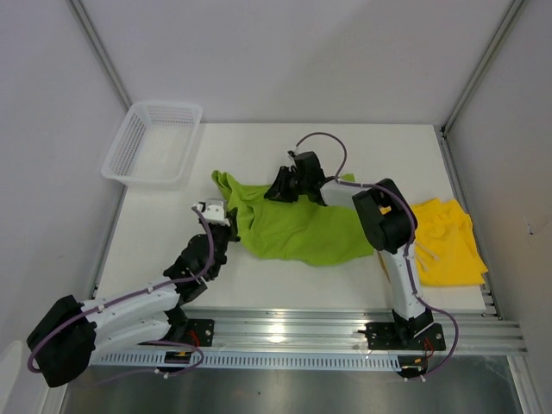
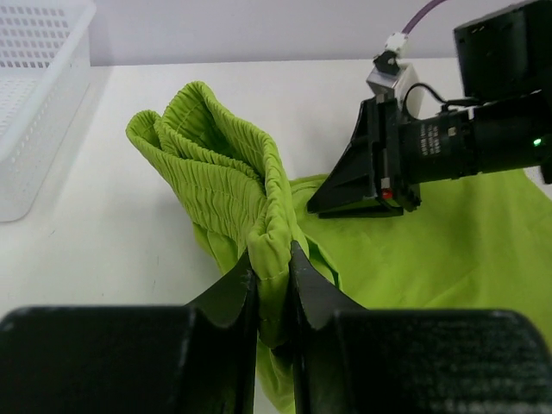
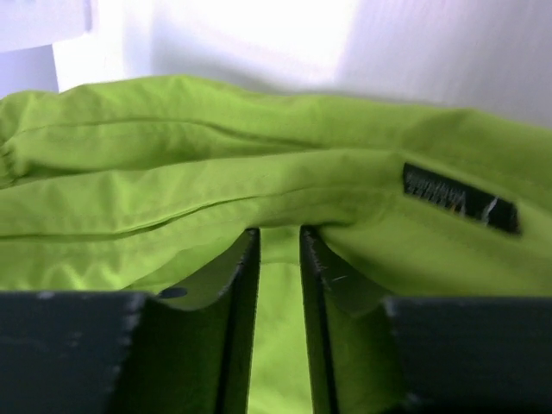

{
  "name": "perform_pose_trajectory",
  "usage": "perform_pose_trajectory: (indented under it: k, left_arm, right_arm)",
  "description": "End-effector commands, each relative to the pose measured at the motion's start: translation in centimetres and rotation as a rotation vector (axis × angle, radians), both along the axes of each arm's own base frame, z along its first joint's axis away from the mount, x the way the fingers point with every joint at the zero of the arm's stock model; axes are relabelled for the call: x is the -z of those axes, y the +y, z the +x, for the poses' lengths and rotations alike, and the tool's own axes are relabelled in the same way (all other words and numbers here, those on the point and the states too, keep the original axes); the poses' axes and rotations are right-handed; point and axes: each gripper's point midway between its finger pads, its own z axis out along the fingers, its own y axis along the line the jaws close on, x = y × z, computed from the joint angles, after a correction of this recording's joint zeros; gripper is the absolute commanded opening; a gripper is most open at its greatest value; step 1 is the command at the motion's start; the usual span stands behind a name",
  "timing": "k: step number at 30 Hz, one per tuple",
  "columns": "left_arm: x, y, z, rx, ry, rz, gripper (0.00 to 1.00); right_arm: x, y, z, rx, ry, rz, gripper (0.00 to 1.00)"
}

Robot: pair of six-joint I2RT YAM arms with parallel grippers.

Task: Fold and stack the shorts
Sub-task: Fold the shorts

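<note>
At the waistband of the lime green shorts [image 1: 293, 231], my left gripper [image 2: 273, 259] pinches the cloth. My right gripper [image 3: 278, 240] sits narrow at their far edge (gripping or not, I can't tell).

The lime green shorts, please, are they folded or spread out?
Spread, not folded: the green shorts lie rumpled, their waistband pinched by the left gripper.

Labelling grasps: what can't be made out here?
- Top view: the left gripper pinching the green shorts is hidden under its own wrist.
- Right wrist view: whether the right gripper holds fabric is unclear; the black label is blurred.
- Top view: the right arm covers part of the yellow shorts.
</note>
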Motion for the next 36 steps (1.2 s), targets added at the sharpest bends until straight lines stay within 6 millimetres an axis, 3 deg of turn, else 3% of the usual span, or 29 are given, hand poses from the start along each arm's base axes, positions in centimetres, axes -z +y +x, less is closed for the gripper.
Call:
perform_pose_trajectory:
  k: [1,3,4,8,13,15,18,24,28,30,36]
  left_arm:
    - [-2.7,-0.4,0.5,-0.027,-0.065,0.025,0.00]
    - [-2.2,-0.6,0.6,-0.036,-0.056,0.052,0.00]
    - [-2.2,-0.8,0.6,-0.031,-0.055,0.058,0.00]
    - [-2.5,-1.5,0.9,-0.050,-0.056,0.127,0.00]
    - [-3.4,-2.8,0.8,-0.049,-0.070,0.178,0.00]
    - [-4.3,-3.3,0.9,-0.047,-0.081,0.178,0.00]
    - [-5.2,-4.1,0.8,-0.033,-0.090,0.206,0.00]
    - [-7.0,-5.5,0.6,-0.031,-0.124,0.282,0.00]
    - [-7.2,-5.7,0.5,-0.012,-0.126,0.286,0.00]
    - [-7.2,-5.8,0.4,0.000,-0.126,0.290,0.00]
    - [-7.9,-5.7,0.0,0.019,-0.134,0.290,0.00]
  right_arm:
    - [-7.9,-1.2,0.2,0.004,-0.116,0.063,0.33]
    - [-9.3,-2.8,0.1,0.013,-0.133,0.058,0.39]
    - [-11.1,-3.7,-0.3,0.022,-0.156,0.060,0.40]
    - [-12.5,-8.8,-1.1,0.090,-0.174,-0.057,0.43]
    - [-11.7,-15.7,-1.7,0.198,-0.134,-0.191,0.42]
    - [-10.3,-18.8,-2.5,0.261,-0.102,-0.234,0.42]
    - [-8.1,-21.7,-3.9,0.332,-0.055,-0.339,0.41]
    - [-4.2,-22.8,-6.5,0.323,0.035,-0.431,0.40]
    - [-3.6,-21.1,-7.7,0.284,0.010,-0.494,0.39]
    - [-3.0,-21.2,-8.1,0.290,0.012,-0.550,0.39]
    - [0.1,-20.8,-9.8,0.252,0.057,-0.731,0.38]
